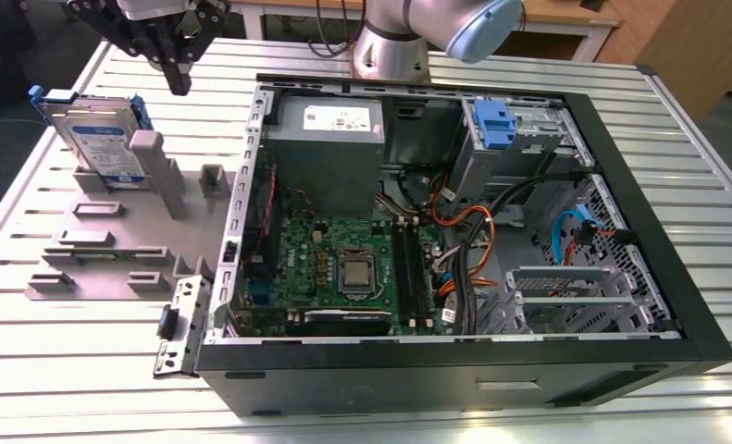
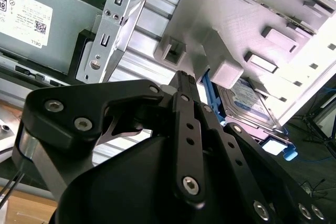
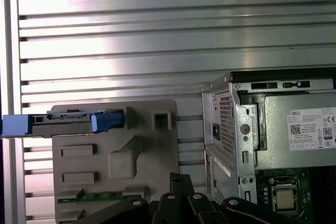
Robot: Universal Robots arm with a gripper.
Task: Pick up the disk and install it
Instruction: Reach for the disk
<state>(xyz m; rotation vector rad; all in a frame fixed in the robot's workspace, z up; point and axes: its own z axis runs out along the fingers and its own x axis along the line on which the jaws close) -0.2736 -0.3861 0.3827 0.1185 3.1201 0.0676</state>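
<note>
The black two-fingered gripper (image 1: pixel 180 85) hangs above the tabletop, and its fingers look pressed together into one narrow tip with nothing between them, though the exterior angle on them is not kind. In the second wrist view the gripper (image 2: pixel 182 75) shows that same closed, empty point.

Now the flat silver disk (image 1: pixel 98 139), with its white-and-blue label and blue plastic carrier. It stands on edge in the pale grey plastic holder (image 1: pixel 192 236), lower than the gripper and off to the exterior view's left of it. The two are clearly apart, no contact.

In the first wrist view the disk (image 3: pixel 68 122) sits edge-on in a slot at one end of the holder (image 3: pixel 142 150), and the gripper (image 3: pixel 181 179) is well away along that holder. In the second wrist view the disk (image 2: pixel 251 103) peeks out beyond the fingers, behind a grey post of the holder (image 2: pixel 236 19).

The count: one disk, one holder, one gripper. One black open computer case (image 1: pixel 403 379) lies on its side on the ribbed silver metal tabletop (image 1: pixel 69 370), just beside the holder on the exterior view's right. Inside it are one narrow blue plastic bracket (image 1: pixel 495 125) and one green motherboard (image 1: pixel 328 259).
</note>
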